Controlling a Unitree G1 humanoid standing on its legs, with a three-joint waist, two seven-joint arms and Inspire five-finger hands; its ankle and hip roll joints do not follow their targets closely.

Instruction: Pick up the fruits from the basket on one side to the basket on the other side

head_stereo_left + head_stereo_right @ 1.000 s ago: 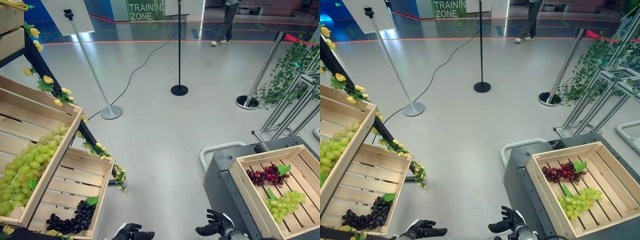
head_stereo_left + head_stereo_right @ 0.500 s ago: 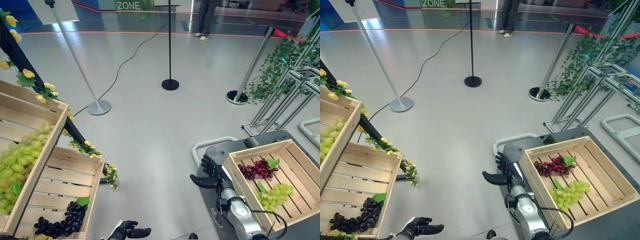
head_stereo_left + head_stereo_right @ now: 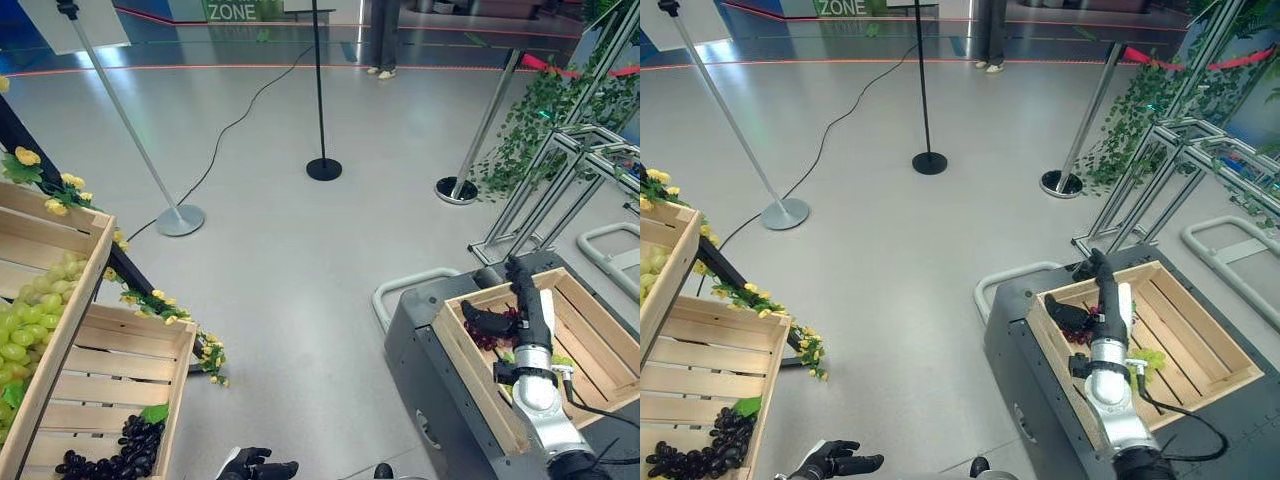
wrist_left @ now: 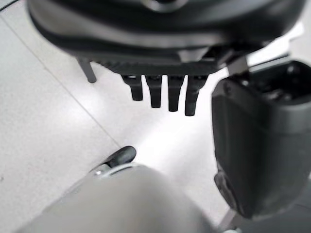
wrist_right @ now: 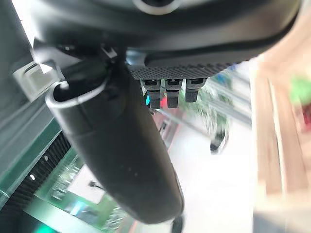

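Two robot hands are yours to track. Your right robot hand [image 3: 515,300] is stretched out over the wooden crate [image 3: 585,305] at 4 o'clock in the left eye view, fingers straight and pointing toward 12, thumb spread off toward 9. It is released and holds nothing. It hangs well above the red grapes [image 3: 492,338], which show beside the thumb; it does not touch them. In the right wrist view the fingers [image 5: 165,92] run straight in a row, confirming the released pose. A small patch of green grapes [image 3: 1150,357] peeks out beside the forearm, inside the same crate. That crate sits on a dark grey cart [image 3: 430,350].

Your left robot hand [image 3: 255,466] shows at 6 o'clock, high above the floor [image 3: 300,240], fingers loosely extended and released, holding nothing. The left wrist view shows its fingers [image 4: 163,94] straight over the pale floor.

At 8 o'clock you have a wooden crate [image 3: 110,380] holding black grapes [image 3: 110,455] in its near corner. Above it, at 9 o'clock, a second wooden crate [image 3: 60,330] holds a heap of green grapes [image 3: 25,325]. Yellow flowers [image 3: 165,305] trail along the dark stand between them.

For writing, you can read "ZONE" in white on a green sign [image 3: 232,11] at 12 o'clock.
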